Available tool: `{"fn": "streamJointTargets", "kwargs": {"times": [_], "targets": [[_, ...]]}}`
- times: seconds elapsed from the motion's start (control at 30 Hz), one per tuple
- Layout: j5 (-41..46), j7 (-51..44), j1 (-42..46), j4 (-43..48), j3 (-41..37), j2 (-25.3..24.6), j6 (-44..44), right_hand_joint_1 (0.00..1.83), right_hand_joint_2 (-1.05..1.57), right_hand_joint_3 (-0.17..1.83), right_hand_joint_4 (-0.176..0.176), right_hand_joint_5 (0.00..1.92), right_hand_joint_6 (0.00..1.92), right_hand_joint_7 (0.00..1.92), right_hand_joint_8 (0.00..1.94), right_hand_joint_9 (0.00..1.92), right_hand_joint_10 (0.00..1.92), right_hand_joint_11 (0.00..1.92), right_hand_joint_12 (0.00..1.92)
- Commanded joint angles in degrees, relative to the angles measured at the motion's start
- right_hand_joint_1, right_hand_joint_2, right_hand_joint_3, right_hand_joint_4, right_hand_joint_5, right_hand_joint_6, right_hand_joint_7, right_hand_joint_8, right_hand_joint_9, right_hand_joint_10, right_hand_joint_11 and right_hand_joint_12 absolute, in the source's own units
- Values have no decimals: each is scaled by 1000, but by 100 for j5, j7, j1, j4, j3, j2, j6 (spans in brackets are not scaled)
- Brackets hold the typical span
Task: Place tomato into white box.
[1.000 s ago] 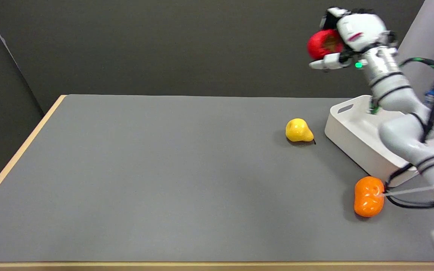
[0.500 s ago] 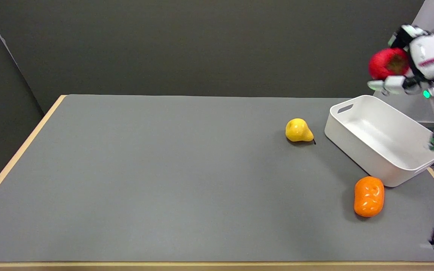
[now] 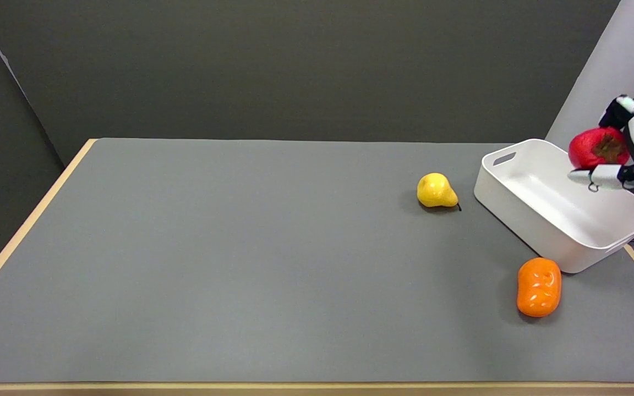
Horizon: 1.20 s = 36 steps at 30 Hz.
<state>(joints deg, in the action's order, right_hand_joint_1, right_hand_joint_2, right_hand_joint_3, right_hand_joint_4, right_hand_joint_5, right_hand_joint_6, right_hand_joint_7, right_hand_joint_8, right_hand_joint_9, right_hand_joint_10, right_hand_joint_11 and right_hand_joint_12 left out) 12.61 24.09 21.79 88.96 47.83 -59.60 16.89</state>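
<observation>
- Down and rightward has come the right hand [image 3: 628, 148], clasping the round red tomato [image 3: 594, 148].
- Tomato hangs above the far rim of the white plastic box [image 3: 537, 220], whose open cavity lies directly below-left.

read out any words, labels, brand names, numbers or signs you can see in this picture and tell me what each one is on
No readable text anywhere.
Robot hand: a short red mark on its white shell, too small and blurred to read.
Tomato, box, yellow fruit, orange fruit, table: no writing visible.
</observation>
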Motion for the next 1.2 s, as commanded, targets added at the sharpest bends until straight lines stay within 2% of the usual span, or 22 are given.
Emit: {"fn": "streamJointTargets", "kwargs": {"times": [0.03, 0.23, 0.33, 0.4, 0.43, 0.47, 0.53, 0.6, 0.7, 0.77, 0.83, 0.9, 1.1, 1.2], "targets": [[123, -31, -95, -784, 659, 363, -361, 1166, 1085, 359, -69, 604, 1553, 865, 1341, 855, 1314, 776, 1693], [521, -31, -350, -817, 921, 380, -347, 1158, 1180, 194, -80, 563, 1556, 836, 1352, 803, 1278, 715, 1694], [989, -31, -424, -779, 1011, 380, -283, 1133, 1194, 180, -54, 548, 1566, 808, 1333, 765, 1257, 668, 1688], [1173, -31, -433, -755, 1060, 380, -209, 848, 813, 888, 155, 469, 1143, 679, 963, 690, 1253, 621, 1672], [1295, -31, -433, -731, 1098, 380, -136, 802, 768, 962, 176, 451, 1071, 651, 882, 657, 1223, 600, 1655], [1415, -31, -418, -700, 1116, 380, -79, 781, 760, 965, 176, 440, 1037, 633, 832, 627, 1186, 577, 1635], [1564, -31, -410, -643, 1155, 372, 56, 677, 723, 932, 175, 400, 905, 542, 627, 474, 972, 382, 1483], [1648, -31, -402, -574, 1195, 364, 153, 563, 691, 935, 153, 335, 701, 421, 440, 310, 745, 176, 1279], [1649, -31, -401, -453, 1252, 364, 230, 444, 634, 976, 134, 257, 553, 281, 344, 157, 585, 27, 1129], [1649, -31, -401, -389, 1253, 364, 230, 369, 597, 971, 130, 217, 521, 193, 316, 60, 521, -1, 978], [1649, -38, -423, -371, 1252, 365, 230, 370, 613, 891, 125, 213, 443, 160, 242, 29, 438, -1, 846], [1674, -39, -449, -378, 1252, 373, 214, 316, 552, 943, 115, 137, 458, 68, 228, 15, 231, -1, 620], [2081, -39, -417, -374, 1336, 333, 643, 285, 554, 918, 111, 118, 435, 44, 157, -1, 110, -1, 344], [2372, -31, -492, -178, 1622, 362, 1114, 286, 571, 910, 109, 119, 420, 37, 153, -1, 99, -1, 311]]}}
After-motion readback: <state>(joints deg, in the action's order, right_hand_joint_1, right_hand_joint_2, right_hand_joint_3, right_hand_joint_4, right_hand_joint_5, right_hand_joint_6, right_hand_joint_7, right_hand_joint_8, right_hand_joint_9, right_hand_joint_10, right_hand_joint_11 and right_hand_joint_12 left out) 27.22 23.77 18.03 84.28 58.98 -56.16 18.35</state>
